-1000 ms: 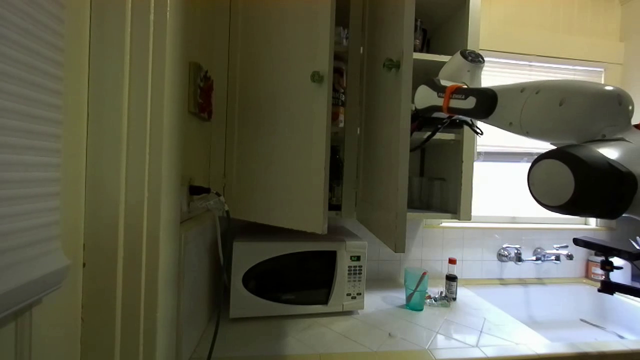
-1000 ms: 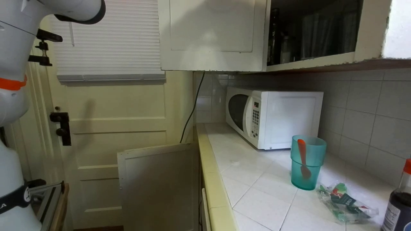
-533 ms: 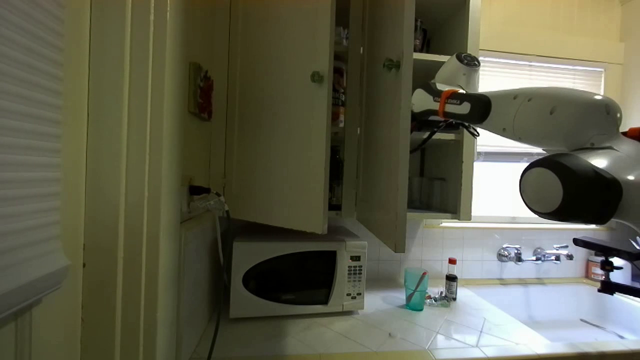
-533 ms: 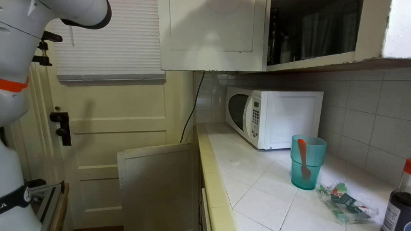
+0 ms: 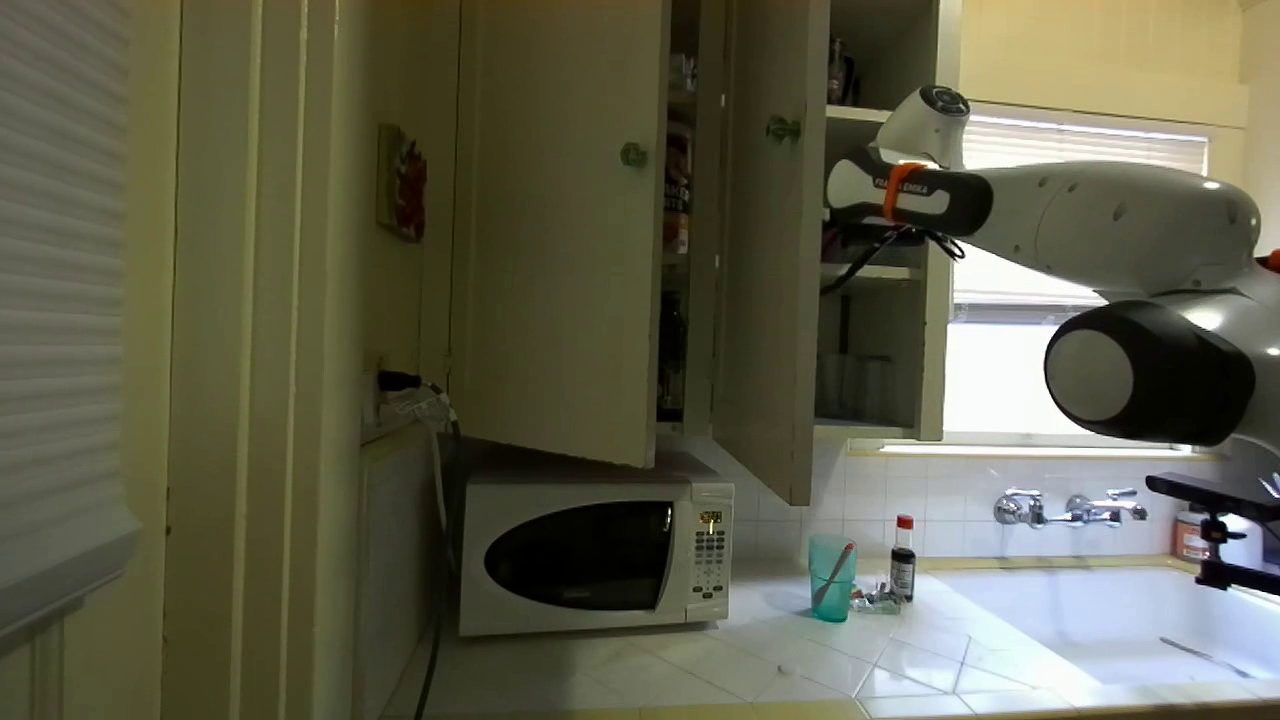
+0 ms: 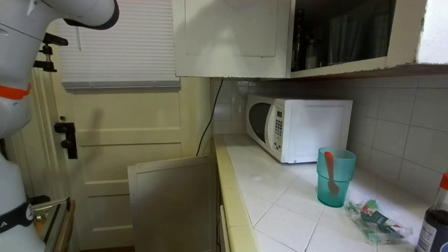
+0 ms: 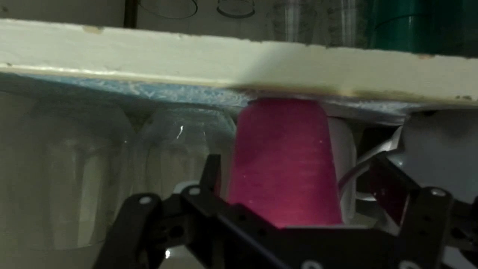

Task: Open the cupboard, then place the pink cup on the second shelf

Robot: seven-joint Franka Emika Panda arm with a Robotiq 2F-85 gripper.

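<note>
Inside the tall cream cupboard [image 5: 933, 360], its flat-panel doors [image 5: 560, 250] standing open, a matte, tapered magenta-pink cup [image 7: 283, 157] shows narrow end up, just below a chipped cream-painted shelf edge [image 7: 179, 56]. The black gripper [image 7: 297, 164] is spread wide, the cup between its fingers [image 7: 211, 173] with a gap each side. A clear round-shouldered glass [image 7: 179, 149] stands beside it. The counter [image 6: 276, 217] is glossy white tile; a pleated white blind [image 6: 140, 45] hangs over a panelled yellow door [image 6: 133, 119].

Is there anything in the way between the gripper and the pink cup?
Nothing visible. In the wrist view, the gripper is open, with the pink cup showing between its jaws. A clear glass and a pale mug stand beside the cup, not in front.
</note>
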